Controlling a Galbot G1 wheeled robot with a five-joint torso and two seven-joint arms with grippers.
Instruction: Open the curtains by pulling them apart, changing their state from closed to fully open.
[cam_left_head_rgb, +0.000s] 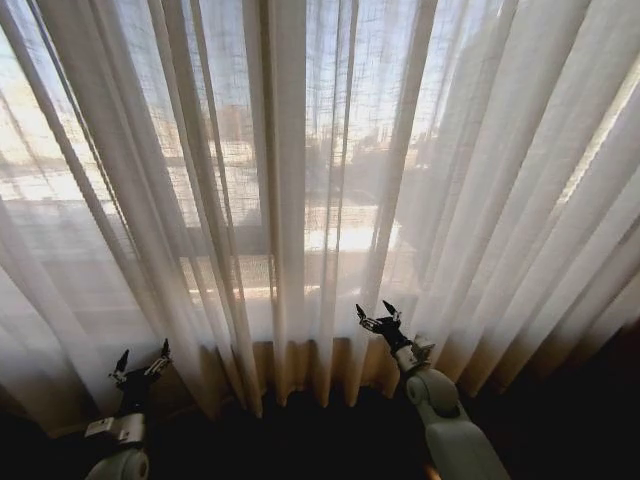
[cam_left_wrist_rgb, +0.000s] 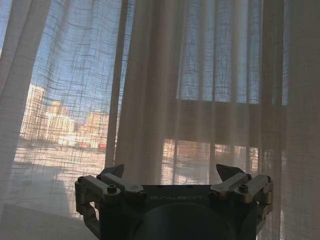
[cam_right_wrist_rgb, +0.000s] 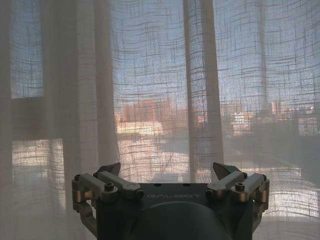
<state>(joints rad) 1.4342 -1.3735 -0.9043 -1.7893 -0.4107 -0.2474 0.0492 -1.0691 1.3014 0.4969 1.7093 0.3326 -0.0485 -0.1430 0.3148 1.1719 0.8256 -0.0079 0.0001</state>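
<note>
We are facing closed curtains, holding our left gripper and right gripper low before them, both spread wide, gripping nothing.

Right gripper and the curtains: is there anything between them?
No. In the right wrist view the open right gripper faces the curtains directly; the stretch between is bare.
</note>
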